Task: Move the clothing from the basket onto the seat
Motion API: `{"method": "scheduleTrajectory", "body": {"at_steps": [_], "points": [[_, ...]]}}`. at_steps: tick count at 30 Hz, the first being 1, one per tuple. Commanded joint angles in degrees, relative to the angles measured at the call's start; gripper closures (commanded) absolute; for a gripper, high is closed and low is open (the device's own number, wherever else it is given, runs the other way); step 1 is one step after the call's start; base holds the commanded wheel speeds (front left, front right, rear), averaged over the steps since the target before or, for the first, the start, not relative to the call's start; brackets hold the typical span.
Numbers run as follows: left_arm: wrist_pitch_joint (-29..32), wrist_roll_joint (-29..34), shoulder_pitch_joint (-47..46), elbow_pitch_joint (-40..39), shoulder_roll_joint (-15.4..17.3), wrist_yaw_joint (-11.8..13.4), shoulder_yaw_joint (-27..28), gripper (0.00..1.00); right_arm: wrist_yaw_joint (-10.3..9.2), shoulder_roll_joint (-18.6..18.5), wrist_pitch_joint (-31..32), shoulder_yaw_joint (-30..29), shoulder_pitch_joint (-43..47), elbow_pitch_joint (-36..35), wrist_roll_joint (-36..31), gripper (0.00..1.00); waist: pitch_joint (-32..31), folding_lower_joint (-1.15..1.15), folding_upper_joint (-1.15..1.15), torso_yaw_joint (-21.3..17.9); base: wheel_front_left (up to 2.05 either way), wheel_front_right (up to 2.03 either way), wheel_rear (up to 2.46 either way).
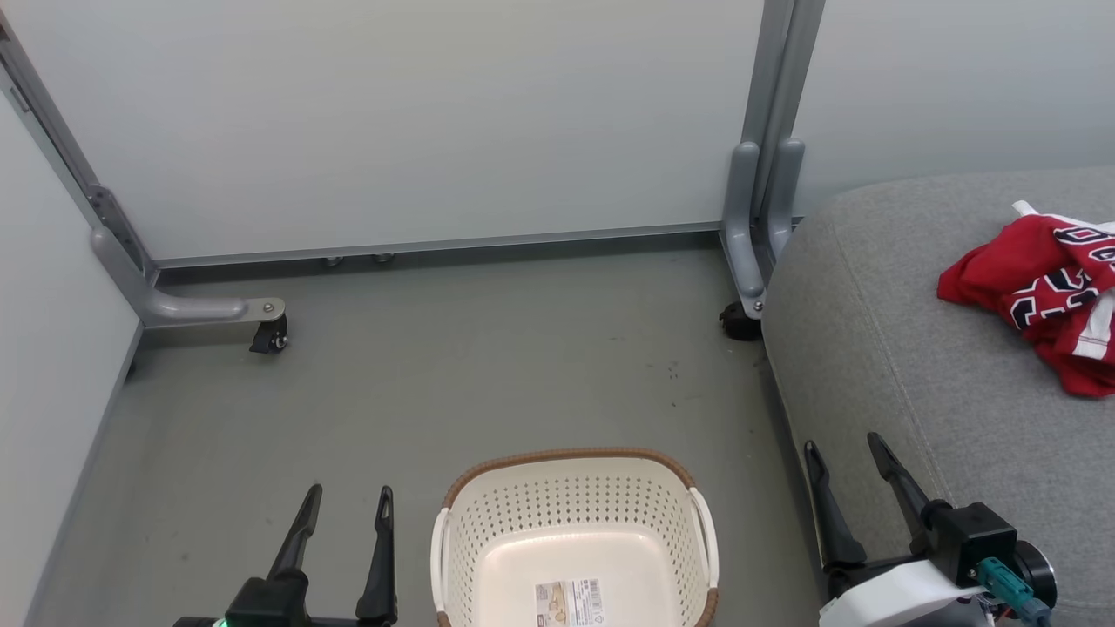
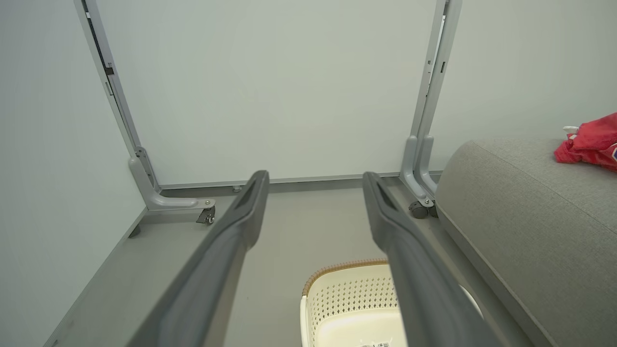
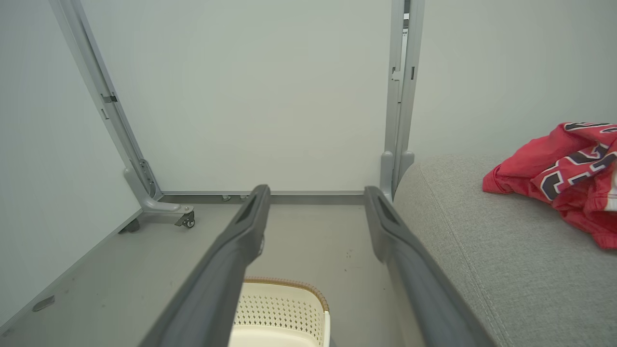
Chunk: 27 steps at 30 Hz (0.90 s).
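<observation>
One grey seat (image 1: 871, 348) fills the right, the basket (image 1: 566, 455) stands on the floor beside it, the red jersey (image 1: 1037, 287) lies crumpled on the seat, its navy lettering folded past reading, the left gripper (image 1: 348, 495) and right gripper (image 1: 843, 442) gape wide, unladen, and the basket's label (image 1: 568, 601) is too small to read.

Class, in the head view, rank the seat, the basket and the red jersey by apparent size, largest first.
1. seat
2. basket
3. red jersey
All three run off the picture's edge, so this ranks visible parts.
</observation>
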Motion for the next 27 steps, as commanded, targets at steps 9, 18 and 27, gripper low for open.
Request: {"method": "scheduleTrajectory", "body": {"at_steps": [9, 18, 27], "points": [[0.05, 0.47, 0.38, 1.92, -0.07, 0.0, -0.22, 1.0, 0.0, 0.23, 0.05, 0.08, 0.53, 1.61, 0.26, 1.0, -0.21, 0.01, 0.0, -0.07, 0.0, 0.0, 0.0], [2.23, -10.89, -1.27, 2.16, 0.43, -0.4, 0.97, 1.0, -0.01, -0.23, 2.31, -0.67, -0.85, 1.9, 11.48, 1.0, 0.16, 0.01, 0.0, -0.13, 0.0, 0.0, 0.0], [4.18, -20.51, -2.97, 2.89, 0.82, -0.89, 2.04, 1.0, -0.01, -0.58, 4.3, -1.4, -2.18, 2.34, 20.97, 1.0, 0.5, 0.01, 0.0, -0.19, 0.0, 0.0, 0.0]]}}
